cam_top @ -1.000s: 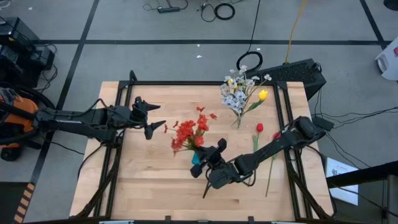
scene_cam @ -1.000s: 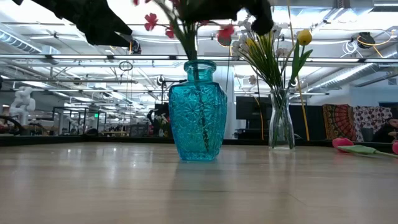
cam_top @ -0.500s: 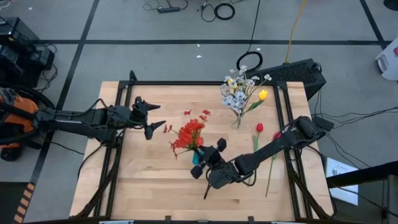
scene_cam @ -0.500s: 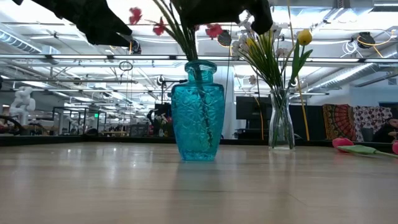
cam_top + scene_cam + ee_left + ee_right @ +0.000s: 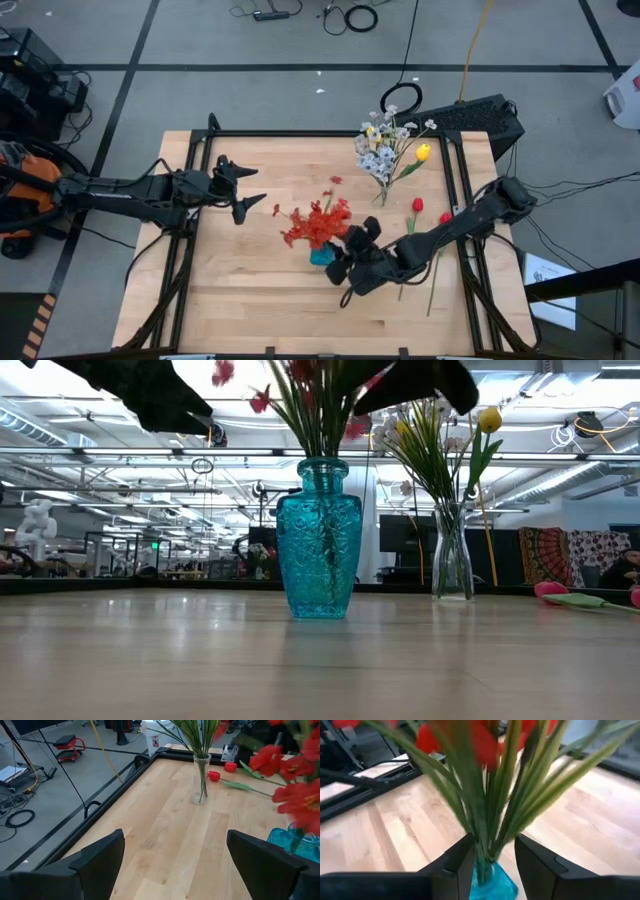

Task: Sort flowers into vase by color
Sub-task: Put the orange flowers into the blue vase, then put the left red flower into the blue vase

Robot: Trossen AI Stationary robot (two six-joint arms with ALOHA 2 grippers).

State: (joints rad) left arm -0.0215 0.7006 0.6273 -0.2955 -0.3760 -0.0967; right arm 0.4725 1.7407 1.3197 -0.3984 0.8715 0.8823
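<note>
A blue glass vase (image 5: 320, 257) (image 5: 320, 540) stands mid-table and holds a bunch of red flowers (image 5: 318, 222) on green stems (image 5: 490, 820). My right gripper (image 5: 347, 255) (image 5: 494, 857) is open just above the vase's neck, with the stems standing in the gap between its fingers. My left gripper (image 5: 250, 198) (image 5: 175, 860) waits open and empty toward the table's left. A clear vase (image 5: 452, 560) at the far right holds whitish sprigs (image 5: 378, 155) and a yellow tulip (image 5: 423, 152). Two red tulips (image 5: 417, 205) (image 5: 445, 217) lie flat on the table at the right. My right gripper comes slanting down from the table's right, one finger (image 5: 455, 867) on each side of the red flowers' stems (image 5: 487, 847), just above the vase's mouth. Whether either finger touches the stems I cannot tell. The stems stand in the vase.
A black frame (image 5: 300, 135) runs round the wooden tabletop. The red tulips' long stems (image 5: 435, 280) stretch toward the near right edge beside my right arm. Bare wood lies at the near left (image 5: 230, 290).
My right gripper has moved toward the table's right edge and dipped a little. The red bunch, which leaned toward the far left, has swung over and now stands more upright above the blue vase. The vase stays in its place.
</note>
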